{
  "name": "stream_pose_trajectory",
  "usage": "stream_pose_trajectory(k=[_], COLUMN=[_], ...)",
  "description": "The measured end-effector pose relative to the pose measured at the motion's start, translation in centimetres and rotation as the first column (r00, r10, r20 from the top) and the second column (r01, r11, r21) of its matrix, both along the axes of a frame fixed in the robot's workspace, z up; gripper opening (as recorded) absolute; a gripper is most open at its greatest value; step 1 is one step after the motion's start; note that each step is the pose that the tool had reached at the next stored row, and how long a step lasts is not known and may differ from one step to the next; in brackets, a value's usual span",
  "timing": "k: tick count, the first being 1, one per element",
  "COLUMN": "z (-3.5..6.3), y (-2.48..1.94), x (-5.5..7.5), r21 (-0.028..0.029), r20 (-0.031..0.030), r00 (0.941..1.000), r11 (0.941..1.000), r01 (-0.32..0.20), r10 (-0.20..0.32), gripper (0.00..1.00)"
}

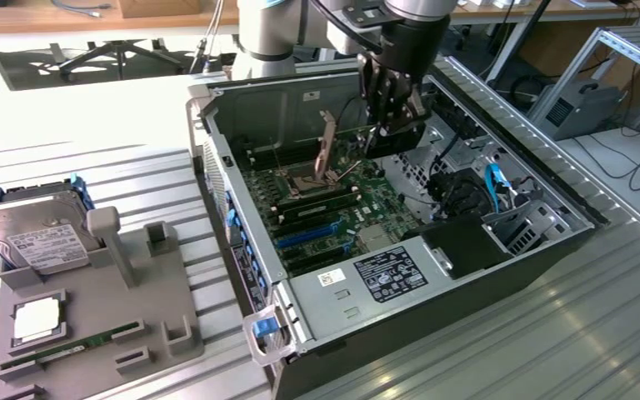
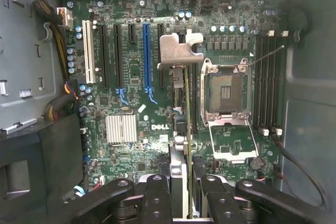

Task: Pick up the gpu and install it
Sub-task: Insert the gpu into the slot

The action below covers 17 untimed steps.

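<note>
The arm reaches steeply down into the open computer case, claw clamped on the graphics card, which hangs beneath it above the motherboard.

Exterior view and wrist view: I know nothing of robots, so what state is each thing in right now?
Long dark graphics card with silver bracket: held edge-on over the green motherboard.
Black fingers: closed on that card.
Grey metal computer case: side open.
Silver processor socket: open, empty.
Silver hard drive: propped in grey tray.
</note>
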<state>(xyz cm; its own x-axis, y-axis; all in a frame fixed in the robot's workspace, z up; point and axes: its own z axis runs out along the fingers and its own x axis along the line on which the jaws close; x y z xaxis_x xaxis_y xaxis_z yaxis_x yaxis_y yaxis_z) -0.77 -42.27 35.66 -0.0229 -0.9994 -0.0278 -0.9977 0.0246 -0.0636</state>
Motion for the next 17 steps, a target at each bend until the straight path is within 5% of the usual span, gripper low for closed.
stream_pose_trajectory(k=[17], z=[-0.52], y=[-0.43], x=[-0.02], r21=[0.0001], r20=[0.0001], r00=[1.0000], r11=[1.0000], r01=[0.000], r10=[0.000], gripper=[0.27])
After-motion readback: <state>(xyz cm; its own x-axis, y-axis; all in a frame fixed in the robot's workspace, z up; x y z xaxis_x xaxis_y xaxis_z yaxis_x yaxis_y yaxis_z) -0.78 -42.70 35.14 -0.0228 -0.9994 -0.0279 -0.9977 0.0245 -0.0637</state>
